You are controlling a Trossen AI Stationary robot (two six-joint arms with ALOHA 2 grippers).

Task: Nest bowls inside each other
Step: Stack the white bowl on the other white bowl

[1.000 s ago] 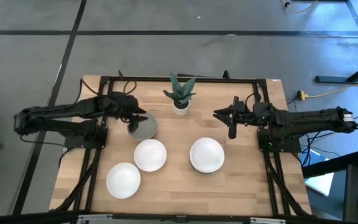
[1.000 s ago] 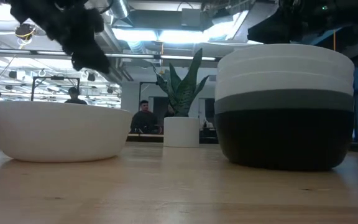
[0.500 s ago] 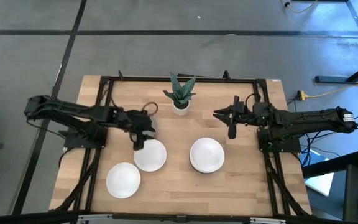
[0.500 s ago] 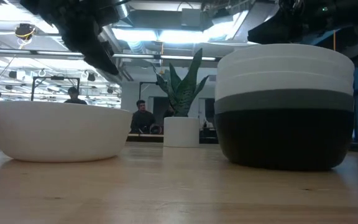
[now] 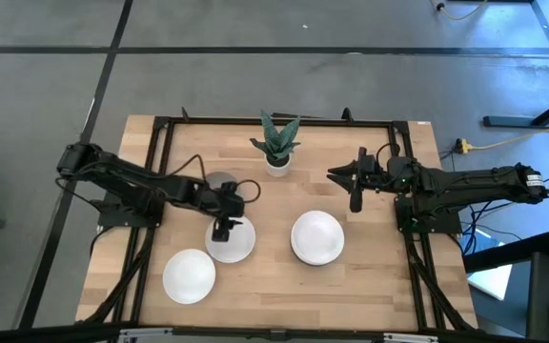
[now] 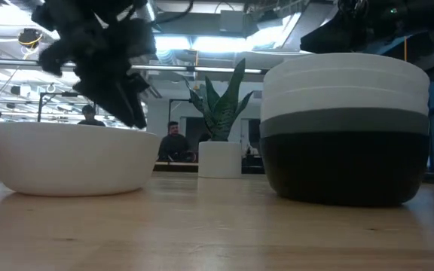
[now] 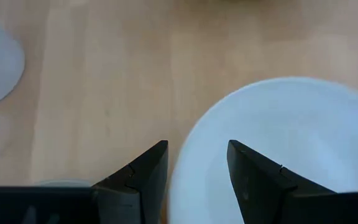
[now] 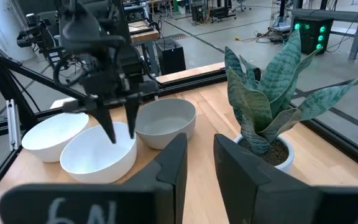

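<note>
Since a second ago we see the left gripper (image 5: pixel 221 230) has gone from the grey bowl (image 5: pixel 219 183) to the middle white bowl (image 5: pixel 231 239). It now hangs over that bowl's back rim, fingers pointing down. In the left wrist view the two fingers (image 7: pixel 143 175) stand apart, one over bare wood, one over the bowl's inside, rim between them. Nothing is held; contact with the rim we can't confirm.

The grey bowl is free on the table (image 5: pixel 370 286), just behind the middle white bowl and left of the plant pot (image 5: pixel 276 168). The right wrist view shows it standing upright beside the white bowl (image 8: pixel 98 155), the two close together or touching.

Another white bowl (image 5: pixel 189 276) sits near the front left, apart from the rest. The stack of nested bowls (image 5: pixel 316 237) is right of centre; in the low view we read it as black at the bottom, grey above, white layers on top (image 6: pixel 345 128).

The right gripper (image 5: pixel 355 181) waits over the table's right side, near the plant, unchanged. Its fingers (image 8: pixel 169 163) show a narrow gap with nothing in it.

People show in the room behind the table in the low view (image 6: pixel 173 141).
</note>
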